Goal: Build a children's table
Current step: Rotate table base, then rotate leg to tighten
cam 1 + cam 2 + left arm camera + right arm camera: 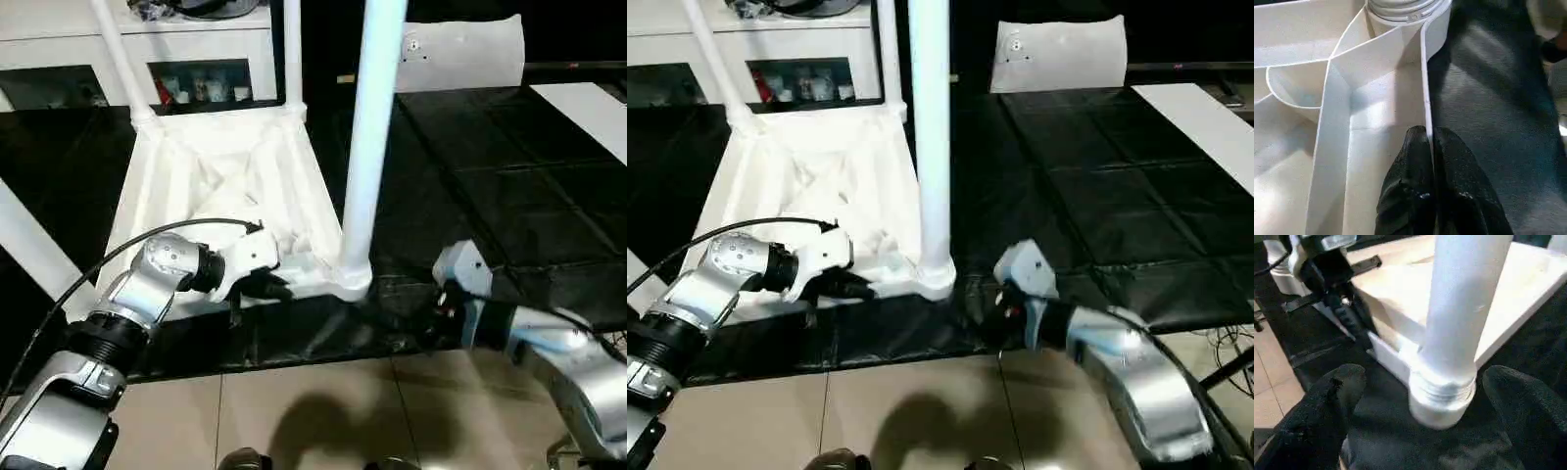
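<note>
1. There, upside down on the black mat (490, 196): the tabletop (220, 186), ribbed underside facing up, toward the left of the scene.
2. Stood upright in the near right corner socket (353, 279): one white leg (372, 127), running up out of view.
3. Also planted in the two far corners: two further legs, one at far left (122, 59) leaning leftward, one at far right (292, 49) about vertical.
4. Crossing the near left edge of the scene at a slant: a fourth white tube (39, 255), its seating hidden.
5. Left gripper (1429, 147): pressed together on the tabletop's near rim (1425, 88), one black finger on each side of the thin wall, left of the socketed leg.
6. Right gripper (1418, 396): spread wide, black fingers (1334, 396) on either side of the near right leg's base, apart from it, low over the mat.
7. Visible past the leg from the right wrist: the left gripper at the rim.
8. Farther back on the right: a small white panel with holes (460, 49) and a flat white board strip (588, 113) on the mat.
9. Beyond the mat on the left: a white shelf unit (147, 49) holding small items.
10. Nearest the robot: tiled floor (294, 411).
</note>
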